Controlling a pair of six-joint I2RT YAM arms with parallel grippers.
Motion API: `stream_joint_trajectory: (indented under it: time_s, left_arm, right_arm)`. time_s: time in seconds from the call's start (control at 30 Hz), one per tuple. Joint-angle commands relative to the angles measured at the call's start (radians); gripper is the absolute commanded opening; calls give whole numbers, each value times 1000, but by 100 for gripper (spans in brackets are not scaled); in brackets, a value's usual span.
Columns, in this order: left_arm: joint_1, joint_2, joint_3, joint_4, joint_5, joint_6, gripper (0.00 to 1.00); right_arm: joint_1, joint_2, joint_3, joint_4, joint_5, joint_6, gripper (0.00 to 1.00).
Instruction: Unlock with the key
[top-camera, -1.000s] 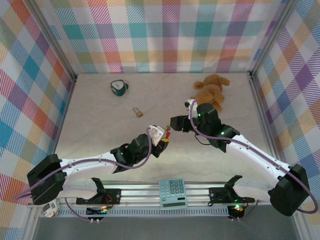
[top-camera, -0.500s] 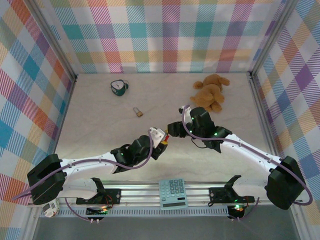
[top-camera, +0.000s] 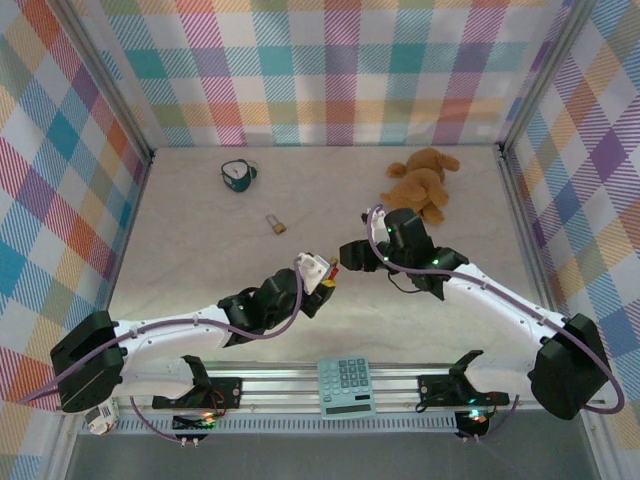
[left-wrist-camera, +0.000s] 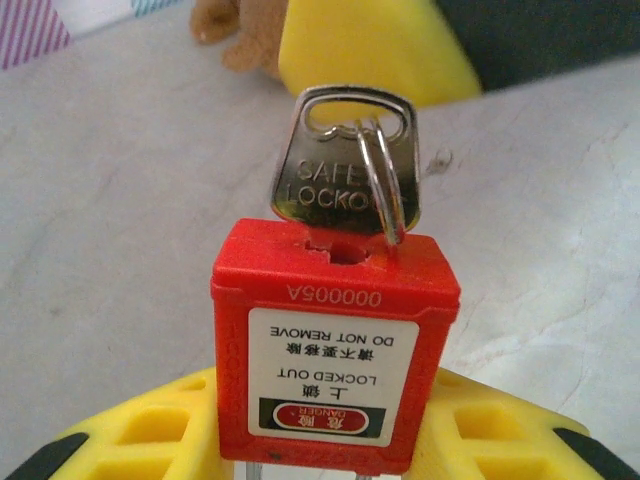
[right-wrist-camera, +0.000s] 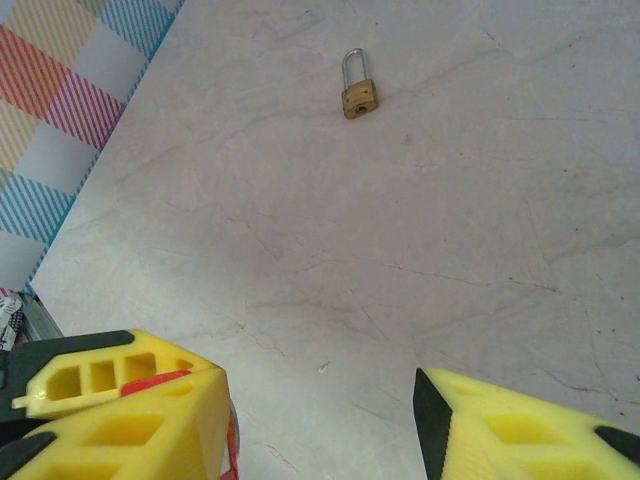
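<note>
At the near rail, between the arm bases, a calculator (top-camera: 346, 387) is being seen lying flat. Just past it, mid-table, the red padlock (left-wrist-camera: 335, 350) is being clamped by its lower body between the yellow fingers (left-wrist-camera: 130, 440) of the left gripper (top-camera: 326, 279). Its label is being shown upside down to the left wrist camera. The key (left-wrist-camera: 345, 170) is being carried in the keyhole on the padlock's far end. Its silvery head and split ring (left-wrist-camera: 385, 185) are being pointed away from the left gripper, toward the right one. The right gripper (right-wrist-camera: 318, 425) is being held spread wide, gripping nothing. One of its yellow fingers is being seen just behind the key head in the left wrist view; contact cannot be told. Farther back on the table (top-camera: 200, 250), a small brass padlock (right-wrist-camera: 358, 85) is being seen lying flat, well apart from both grippers. At the far end, a brown teddy bear (top-camera: 422, 180) and a dark-green object (top-camera: 238, 174) are being seen near the back wall.
</note>
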Motion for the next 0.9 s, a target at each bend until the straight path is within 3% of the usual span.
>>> stream_joint_trajectory:
  time_s: [0.0,0.27,0.87]
  left_arm:
    - [-6,-9,35,57,-9,12,16]
    - [-10,13,29,60,-10,8,16]
    - [-10,13,40,67,-17,24,15]
  right_arm:
    - [-2,-16,69,-45,-39,-37,53]
    - [-1,-21,98,-50,-38,-37,54]
    - [6,9,-54,16,-48,27,52]
